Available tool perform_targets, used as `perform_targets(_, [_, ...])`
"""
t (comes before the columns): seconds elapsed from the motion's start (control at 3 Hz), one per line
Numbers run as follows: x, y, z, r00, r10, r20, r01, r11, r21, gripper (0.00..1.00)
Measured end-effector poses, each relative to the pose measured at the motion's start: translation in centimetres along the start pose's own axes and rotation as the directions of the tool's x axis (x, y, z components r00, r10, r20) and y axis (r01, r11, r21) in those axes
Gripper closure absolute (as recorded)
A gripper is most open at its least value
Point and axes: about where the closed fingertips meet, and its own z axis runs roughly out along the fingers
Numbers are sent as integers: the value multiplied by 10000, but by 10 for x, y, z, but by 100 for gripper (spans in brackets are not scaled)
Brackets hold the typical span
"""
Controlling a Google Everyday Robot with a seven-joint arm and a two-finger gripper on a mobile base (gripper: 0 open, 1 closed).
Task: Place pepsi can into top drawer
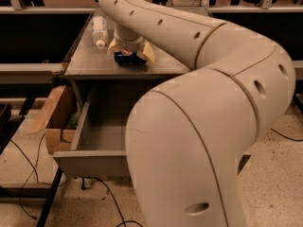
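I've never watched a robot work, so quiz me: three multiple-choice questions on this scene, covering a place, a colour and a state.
1. Where is the pepsi can?
A. In the drawer
B. On the cabinet top, under the end effector
C. On the floor

2. What colour is the can?
A. Dark blue
B. Green
C. Yellow

3. The top drawer is:
A. Shut
B. Pulled open
C. Lying on the floor

Answers:
1. B, it sits on the cabinet top near the plastic bottle.
2. A, dark blue shows beneath the end effector.
3. B, its inside is visible.
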Motion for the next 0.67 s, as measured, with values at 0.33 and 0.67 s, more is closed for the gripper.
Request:
perform_targets(0.33, [-4,2,-18,9939,-465,999,496,9983,-290,59])
perform_targets(0.67, [-9,-12,-48,9844,-804,1565,919,9934,-680,84])
